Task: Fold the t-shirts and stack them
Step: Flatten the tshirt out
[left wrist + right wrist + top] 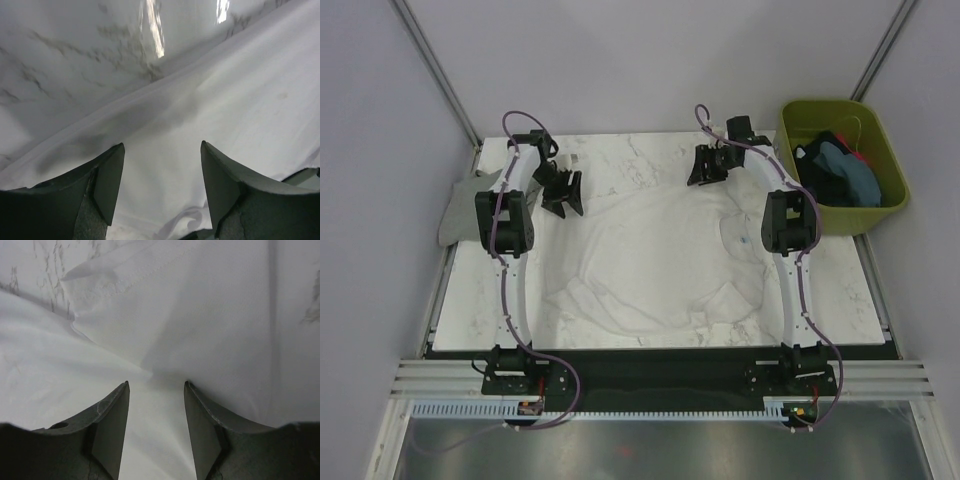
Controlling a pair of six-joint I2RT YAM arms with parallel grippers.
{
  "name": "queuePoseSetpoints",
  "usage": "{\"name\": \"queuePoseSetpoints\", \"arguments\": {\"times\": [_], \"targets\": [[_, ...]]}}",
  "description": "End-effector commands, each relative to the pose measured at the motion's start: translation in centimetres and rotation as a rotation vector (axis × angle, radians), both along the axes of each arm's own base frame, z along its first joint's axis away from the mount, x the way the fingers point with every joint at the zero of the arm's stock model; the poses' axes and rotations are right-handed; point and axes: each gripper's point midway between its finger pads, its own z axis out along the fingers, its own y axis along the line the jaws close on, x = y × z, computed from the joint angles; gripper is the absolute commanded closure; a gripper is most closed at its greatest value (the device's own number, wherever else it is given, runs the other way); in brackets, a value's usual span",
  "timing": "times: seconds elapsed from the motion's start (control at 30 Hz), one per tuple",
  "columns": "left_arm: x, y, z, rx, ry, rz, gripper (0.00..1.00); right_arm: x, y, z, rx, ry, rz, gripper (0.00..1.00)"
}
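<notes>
White cloth covers much of the marble surface point(620, 155): a large white t-shirt point(650, 260) is spread there, rumpled, its neck opening beside the right arm. The left pincer point(563, 193) is held over the shirt's far left edge, its 2 fingers point(107, 175) wide apart with nothing between them. The right pincer point(708, 167) is also parted, low over the shirt's far right part. A grey t-shirt point(460, 212) lies folded at the surface's left edge. A blue-teal t-shirt point(857, 177) and a dark t-shirt point(820, 172) are piled in the olive-green bin point(882, 216).
</notes>
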Motion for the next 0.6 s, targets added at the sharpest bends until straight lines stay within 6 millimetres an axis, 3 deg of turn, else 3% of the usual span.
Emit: {"name": "queuePoseSetpoints", "arguments": {"times": [0.0,0.2,0.37,0.47,0.57], "targets": [[4.4,0.3,-1.4,0.054,-0.137,-0.038,0.29,3.3,-4.6,-2.9,-0.108,-0.045,-0.120,0.43],[8.9,-2.6,-0.9,0.048,-0.305,-0.071,0.17,5.4,-7.4,-3.4,-0.160,-0.096,-0.185,0.42],[12.4,-4.3,0.1,0.031,-0.451,-0.050,0.12,6.3,-8.0,-3.2,-0.171,-0.129,-0.199,0.41],[14.5,-4.8,1.6,0.047,-0.540,-0.043,0.11,7.1,-8.0,-2.3,-0.167,-0.164,-0.203,0.41],[16.3,-5.4,4.4,0.067,-0.649,-0.040,0.10,7.8,-8.3,-0.6,-0.177,-0.206,-0.210,0.41]]}}
